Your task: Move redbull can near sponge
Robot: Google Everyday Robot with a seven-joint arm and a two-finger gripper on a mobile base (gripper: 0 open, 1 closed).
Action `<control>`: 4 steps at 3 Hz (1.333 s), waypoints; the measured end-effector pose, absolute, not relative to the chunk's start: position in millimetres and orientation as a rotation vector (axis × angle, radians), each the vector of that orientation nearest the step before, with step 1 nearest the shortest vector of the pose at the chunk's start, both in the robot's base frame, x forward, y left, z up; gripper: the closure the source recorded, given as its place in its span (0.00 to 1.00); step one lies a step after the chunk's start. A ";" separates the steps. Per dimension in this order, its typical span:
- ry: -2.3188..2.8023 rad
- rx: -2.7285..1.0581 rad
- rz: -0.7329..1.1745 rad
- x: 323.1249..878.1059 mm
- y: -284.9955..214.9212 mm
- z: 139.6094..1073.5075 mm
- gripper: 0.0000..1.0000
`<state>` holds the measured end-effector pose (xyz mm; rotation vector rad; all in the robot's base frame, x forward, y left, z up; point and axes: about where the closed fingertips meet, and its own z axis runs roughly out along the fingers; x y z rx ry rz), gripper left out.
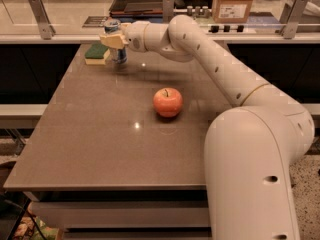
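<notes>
Three things are sitting at my brown tabletop (95,139): the redbull can (112,25), the sponge (96,53) and a red apple (167,102). I am reaching my white arm (220,69) across to the far left corner, and my gripper (113,40) is moving down there, just beside the far edge. My jaws are closing narrow around the middle of the redbull can and are holding it upright. The can is standing just beside the right side of the sponge, green top and yellow base; I cannot tell if they are touching, or if the can's bottom is resting on the surface. The apple is lying near the middle of the tabletop, well apart from both.
</notes>
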<state>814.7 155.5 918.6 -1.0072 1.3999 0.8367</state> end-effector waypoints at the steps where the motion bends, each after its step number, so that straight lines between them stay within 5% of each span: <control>1: 1.378 -0.961 0.863 817.0 159.2 911.9 1.00; 4: 1.404 -0.953 0.852 815.7 153.0 904.2 1.00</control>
